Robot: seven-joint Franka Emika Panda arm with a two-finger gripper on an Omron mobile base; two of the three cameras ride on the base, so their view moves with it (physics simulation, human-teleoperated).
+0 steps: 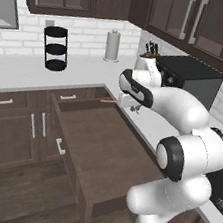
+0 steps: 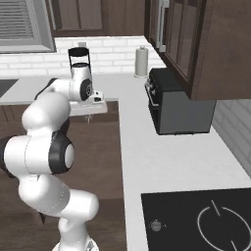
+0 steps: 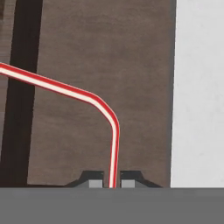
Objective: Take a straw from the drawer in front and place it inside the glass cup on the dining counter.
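My gripper (image 3: 112,183) is shut on the straw (image 3: 87,95), a thin red-and-white tube that rises from between the fingertips, bends, and runs off to the left. From the left base view the gripper (image 1: 134,107) hangs over the far right corner of the open drawer (image 1: 98,147), with the straw (image 1: 107,101) sticking out to the left just above the drawer's back edge. The dark-brown drawer floor (image 3: 87,52) lies below the hand. The glass cup and the dining counter are out of view.
The white wall counter (image 1: 28,71) wraps round the drawer's back and right side (image 3: 197,87). On it stand a black tiered rack (image 1: 56,48), a paper towel roll (image 1: 112,45), a knife block (image 1: 152,49) and a black oven box (image 2: 176,103). A cooktop (image 2: 211,220) lies near right.
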